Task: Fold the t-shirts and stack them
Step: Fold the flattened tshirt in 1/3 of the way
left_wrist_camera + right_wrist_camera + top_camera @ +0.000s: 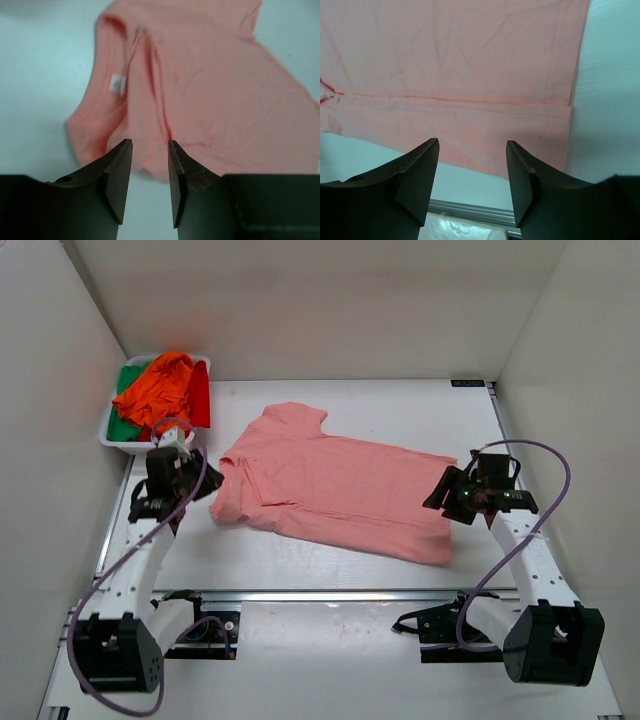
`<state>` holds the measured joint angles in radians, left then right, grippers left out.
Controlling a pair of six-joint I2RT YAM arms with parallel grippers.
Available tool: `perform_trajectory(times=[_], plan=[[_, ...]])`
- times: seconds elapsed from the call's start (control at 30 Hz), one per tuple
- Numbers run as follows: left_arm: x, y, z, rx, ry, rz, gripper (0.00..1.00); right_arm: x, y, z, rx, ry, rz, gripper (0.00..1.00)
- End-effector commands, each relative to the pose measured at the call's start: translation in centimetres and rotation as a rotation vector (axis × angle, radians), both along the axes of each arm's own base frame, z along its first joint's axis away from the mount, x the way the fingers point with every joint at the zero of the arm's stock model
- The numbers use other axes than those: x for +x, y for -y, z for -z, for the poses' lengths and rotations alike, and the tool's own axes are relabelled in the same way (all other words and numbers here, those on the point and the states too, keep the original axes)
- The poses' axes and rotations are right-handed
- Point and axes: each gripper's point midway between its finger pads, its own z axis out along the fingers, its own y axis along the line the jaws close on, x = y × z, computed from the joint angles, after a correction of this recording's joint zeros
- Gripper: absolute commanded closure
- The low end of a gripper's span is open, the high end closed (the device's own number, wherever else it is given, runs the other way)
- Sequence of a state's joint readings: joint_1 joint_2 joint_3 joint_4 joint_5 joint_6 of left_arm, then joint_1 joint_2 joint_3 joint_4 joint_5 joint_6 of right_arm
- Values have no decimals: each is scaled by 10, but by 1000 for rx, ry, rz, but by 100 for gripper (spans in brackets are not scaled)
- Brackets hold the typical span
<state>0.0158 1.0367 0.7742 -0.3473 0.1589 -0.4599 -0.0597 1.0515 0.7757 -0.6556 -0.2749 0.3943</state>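
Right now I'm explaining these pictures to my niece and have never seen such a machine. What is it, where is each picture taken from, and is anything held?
It is two robot arms at the near edge of a table. The wide picture comes from a fixed camera above and behind them, the left arm on the left, the right arm on the right. The other two come from a camera on each wrist; the dark prongs are that arm's own gripper. A salmon-pink t-shirt lies spread on the table, one long edge apparently folded over. A white tray in the far left corner holds an orange shirt, a red shirt and a green shirt. The left gripper and right gripper are open, holding nothing.
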Motion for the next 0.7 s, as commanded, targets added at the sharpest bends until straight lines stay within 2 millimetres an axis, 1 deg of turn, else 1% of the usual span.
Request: perform_trajectory(times=[0.0, 0.03, 0.07, 0.13, 0.2, 0.23, 0.3, 0.33, 0.37, 0.4, 0.43, 0.47, 0.5, 0.53, 0.63, 0.67], plan=[[-45, -10, 38, -25, -142, -109, 54, -2, -7, -10, 36, 29, 9, 46], [-51, -9, 42, -35, -141, -126, 54, -2, -8, -11, 34, 38, 3, 47], [-55, -8, 43, -60, -141, -148, 51, -4, -9, -10, 36, 33, -2, 47], [-59, -9, 48, -87, -166, -182, 47, -5, -10, -11, 29, 30, -15, 46], [-64, -11, 56, -90, -198, -203, 48, -7, -11, -13, 31, 29, -18, 47], [-64, -11, 58, -88, -200, -206, 46, -7, -10, -12, 32, 30, -20, 47], [-68, -11, 68, -106, -217, -225, 33, -8, -9, -13, 36, 37, -19, 47], [-68, -13, 71, -115, -216, -237, 32, -9, -7, -10, 34, 35, -22, 47], [-70, -13, 76, -134, -219, -250, 32, -9, -6, -12, 39, 39, -18, 47], [-68, -9, 81, -154, -214, -244, 34, -11, -8, -9, 45, 30, -25, 47], [-64, -9, 78, -168, -188, -251, 35, -10, -6, -9, 42, 34, -22, 47], [-62, -7, 81, -186, -181, -258, 35, -13, -8, -6, 48, 21, -26, 47], [-63, -5, 85, -195, -195, -260, 35, -11, -7, -7, 43, 33, -26, 47], [-60, -6, 83, -194, -179, -267, 35, -12, -10, -6, 49, 29, -38, 47], [-56, -3, 90, -211, -181, -259, 36, -12, -9, -5, 56, 34, -37, 47], [-52, -3, 85, -221, -151, -259, 37, -13, -9, -3, 58, 32, -35, 47]])
